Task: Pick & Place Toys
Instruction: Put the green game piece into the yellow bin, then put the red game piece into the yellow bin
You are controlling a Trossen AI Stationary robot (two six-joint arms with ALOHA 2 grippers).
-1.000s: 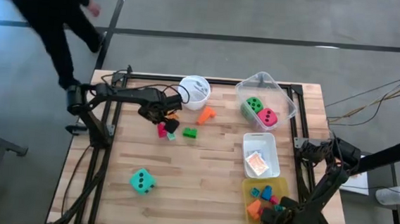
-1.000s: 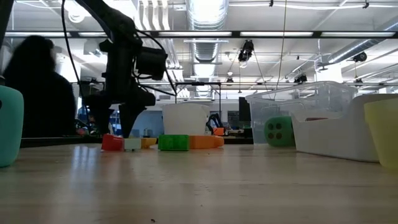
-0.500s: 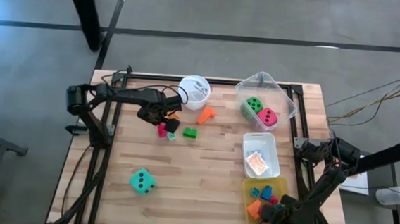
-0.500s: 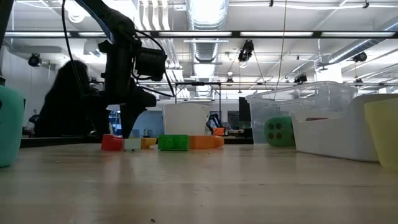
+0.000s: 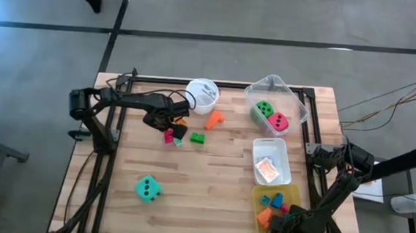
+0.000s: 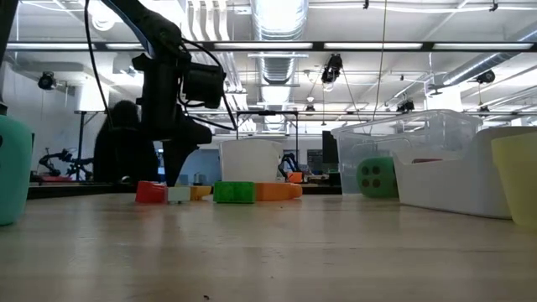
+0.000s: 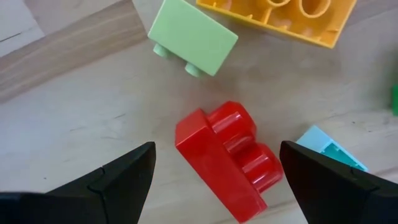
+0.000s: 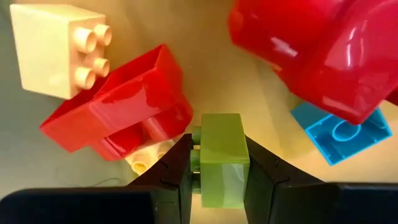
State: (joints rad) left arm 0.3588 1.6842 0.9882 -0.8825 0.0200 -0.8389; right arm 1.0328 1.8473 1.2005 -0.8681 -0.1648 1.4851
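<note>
My left gripper (image 5: 169,127) points down, open, low over the far left of the table. In the left wrist view its gripper (image 7: 214,180) has one finger on either side of a red block (image 7: 227,163) lying on the wood, without touching it. A pale green block (image 7: 193,38), a yellow block (image 7: 280,15) and a light blue piece (image 7: 326,152) lie close by. My right gripper (image 5: 282,226) reaches down into the yellow bin (image 5: 256,197) and is shut on a small light green block (image 8: 222,158). A teal die (image 5: 148,188) sits on the near left. My right gripper pinches the light green block by its two opposite sides (image 8: 222,140) between its two fingers, coming from above and pointing down. The block sits upright between the fingers, just over the bin's floor (image 8: 205,68). Whether it rests on the floor does not show.
Red blocks (image 8: 118,106), a cream block (image 8: 56,50) and a blue block (image 8: 339,134) crowd the yellow bin. An orange block (image 5: 214,119) and a green block (image 5: 197,138) lie near the white cup (image 5: 202,92). A clear bin (image 5: 297,101) holds two dice. A white bin (image 5: 285,147) stands beside it.
Neither gripper has visibly moved, and no toy has shifted. A person beyond the table's far left corner has walked away from the table.
</note>
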